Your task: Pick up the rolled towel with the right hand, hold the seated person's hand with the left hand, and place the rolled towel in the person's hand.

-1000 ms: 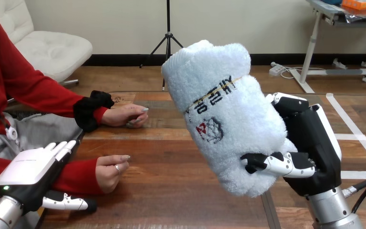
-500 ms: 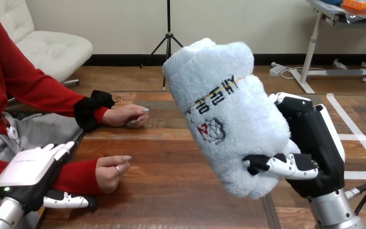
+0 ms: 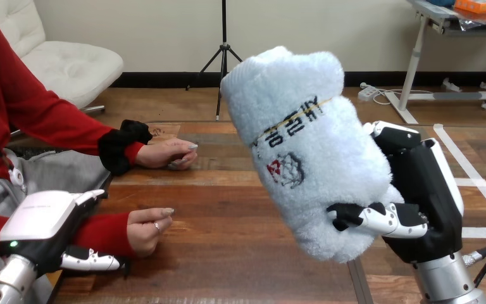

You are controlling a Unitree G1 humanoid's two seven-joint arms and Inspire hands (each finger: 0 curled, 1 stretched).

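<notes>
Gripping the towel (image 3: 304, 145), the right hand (image 3: 427, 190) holds it tilted above the table (image 3: 228, 253). The left hand (image 3: 38, 221) lies at the table's left edge over the person's sleeve (image 3: 98, 231); its fingers are closing, but I cannot tell how far.

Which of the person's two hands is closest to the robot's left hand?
The person's lower hand, just right of the left hand; the person's upper hand rests farther across the table.

Figure: the scene is lit brightly and evenly from above; a pale grey sheen is thrown on the far part of the wooden table (image 3: 228, 149); the rolled towel (image 3: 304, 145) is lit nearly white, its underside faintly shaded; soft-edged shadow is cast beneath the person's nearer hand (image 3: 144, 229).
</notes>
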